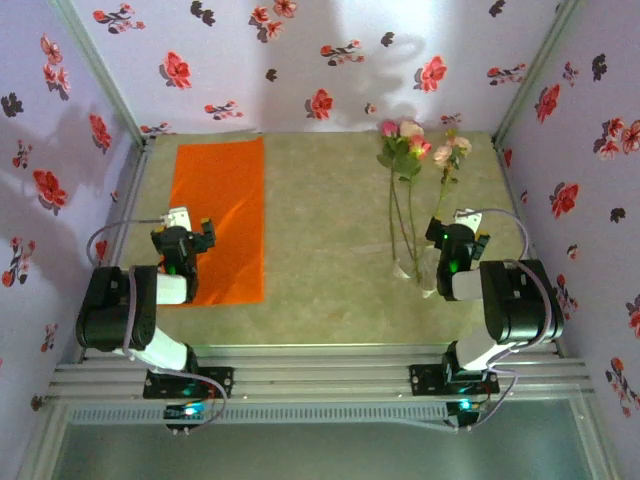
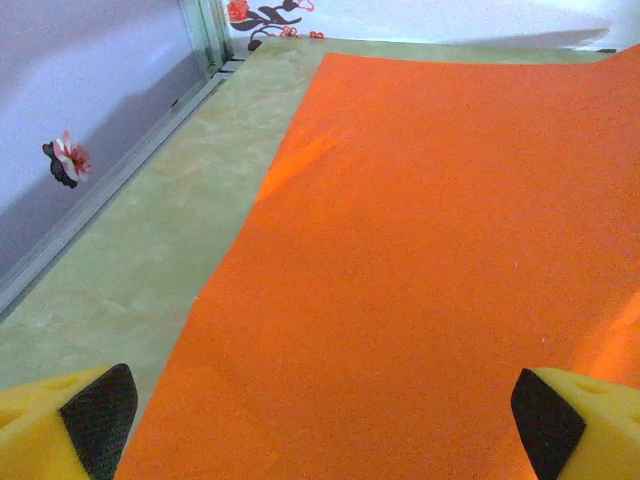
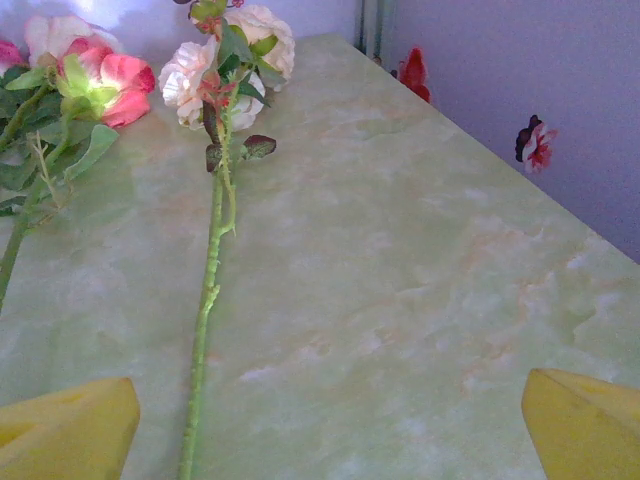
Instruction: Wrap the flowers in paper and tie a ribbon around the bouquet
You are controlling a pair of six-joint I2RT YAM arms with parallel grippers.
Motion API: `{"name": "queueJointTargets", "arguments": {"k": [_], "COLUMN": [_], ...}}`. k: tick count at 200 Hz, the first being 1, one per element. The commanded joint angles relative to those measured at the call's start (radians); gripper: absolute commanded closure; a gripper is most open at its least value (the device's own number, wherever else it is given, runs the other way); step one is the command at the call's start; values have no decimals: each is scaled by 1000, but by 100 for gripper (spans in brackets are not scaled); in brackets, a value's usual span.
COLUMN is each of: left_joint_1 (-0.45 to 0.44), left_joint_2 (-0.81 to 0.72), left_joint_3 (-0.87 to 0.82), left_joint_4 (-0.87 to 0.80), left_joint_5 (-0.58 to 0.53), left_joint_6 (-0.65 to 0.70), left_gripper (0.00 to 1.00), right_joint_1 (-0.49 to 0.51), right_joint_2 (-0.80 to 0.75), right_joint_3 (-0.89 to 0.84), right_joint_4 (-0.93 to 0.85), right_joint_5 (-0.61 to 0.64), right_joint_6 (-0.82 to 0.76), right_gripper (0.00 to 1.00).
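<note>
We see both claws wide open and holding nothing: left gripper (image 1: 186,236) over the paper (image 1: 225,200) at frame left, its arm hiding the sheet's lower-left corner, and right gripper (image 1: 455,238) covering the lower stem of the pale flowers (image 1: 408,150) at upper right, leftmost bloom cropped in its wrist view.

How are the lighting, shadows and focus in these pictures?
Top view: even light; the flowers cast soft shadows on the back wall, and the paper shows a faint sheen. Left wrist view: paper sharp, a pale glint near its left edge. Right wrist view: the pale flowers look slightly washed out.
</note>
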Motion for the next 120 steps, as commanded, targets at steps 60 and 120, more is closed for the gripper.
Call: {"name": "queueJointTargets", "arguments": {"k": [60, 120], "left_joint_1": [-5, -5], "left_joint_2": [6, 6], "left_joint_3": [17, 14], "left_joint_4": [16, 21], "left_joint_5": [-28, -28], "left_joint_6": [17, 17], "left_gripper": [0, 0], "right_joint_1": [-4, -4], "right_joint_2": [-3, -3], "right_joint_3": [11, 11], "right_joint_4": [10, 9], "right_joint_5": [-10, -11], "right_joint_6": [-8, -8], "right_gripper": [1, 1]}}
